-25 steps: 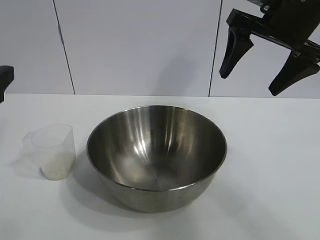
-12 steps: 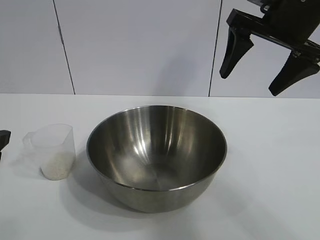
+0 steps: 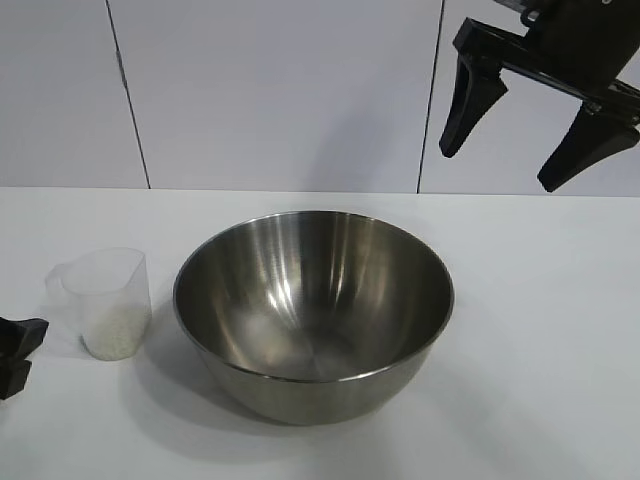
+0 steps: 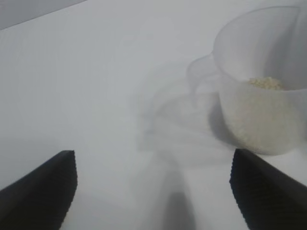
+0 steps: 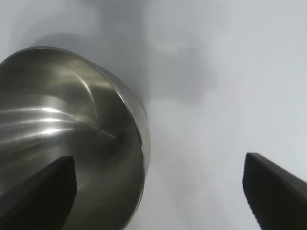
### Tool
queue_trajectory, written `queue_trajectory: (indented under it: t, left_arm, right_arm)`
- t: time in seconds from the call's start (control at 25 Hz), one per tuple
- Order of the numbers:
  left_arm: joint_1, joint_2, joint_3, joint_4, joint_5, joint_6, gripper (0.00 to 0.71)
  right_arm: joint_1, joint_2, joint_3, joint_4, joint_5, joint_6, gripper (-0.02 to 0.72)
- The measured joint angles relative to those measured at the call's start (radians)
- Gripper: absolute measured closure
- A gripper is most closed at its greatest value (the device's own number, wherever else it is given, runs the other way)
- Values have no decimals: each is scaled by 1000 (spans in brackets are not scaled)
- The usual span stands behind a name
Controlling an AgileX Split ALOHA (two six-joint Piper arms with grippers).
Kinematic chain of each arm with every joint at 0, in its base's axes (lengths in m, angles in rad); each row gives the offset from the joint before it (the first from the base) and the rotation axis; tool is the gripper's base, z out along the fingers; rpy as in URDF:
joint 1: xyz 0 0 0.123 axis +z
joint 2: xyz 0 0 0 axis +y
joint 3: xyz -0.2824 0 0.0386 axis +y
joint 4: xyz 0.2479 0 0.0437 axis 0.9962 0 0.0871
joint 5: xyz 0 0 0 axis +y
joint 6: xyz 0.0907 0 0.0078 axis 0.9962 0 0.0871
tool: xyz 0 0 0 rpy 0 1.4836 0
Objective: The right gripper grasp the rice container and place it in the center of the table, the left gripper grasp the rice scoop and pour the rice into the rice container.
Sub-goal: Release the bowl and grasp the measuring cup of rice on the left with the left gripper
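The left gripper (image 3: 14,357), open and empty, has been lowered beside the rice scoop (image 3: 105,303), apparently not touching; the rice container (image 3: 313,312) sits mid-worktop (image 3: 540,350). The right gripper (image 3: 535,115) is held open above.

Bare white tabletop (image 3: 540,330) lies open between my left claw (image 3: 14,357) and the frosted plastic scoop (image 3: 103,300); big shiny steel bowl (image 3: 313,310) crowds the scoop's far side.
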Motion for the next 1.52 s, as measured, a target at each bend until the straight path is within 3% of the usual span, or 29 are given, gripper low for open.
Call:
queue_trajectory:
  t: [0.44,1.08,1.28,1.52]
  left_arm:
    - [4,91,-14,26,-1,-29,100]
    - [171,99,-75,182,-2,-111,107]
    - [179,99,-106,258,-2,-122,107]
    - [179,104,-122,245,-2,-123,107]
  right_arm:
    - [0,0,0,-6,2,-3,51]
    - [0,0,0,-6,1,-4,51]
    - [0,0,0,-6,0,-4,51]
    - [0,0,0,-6,-1,-4,51]
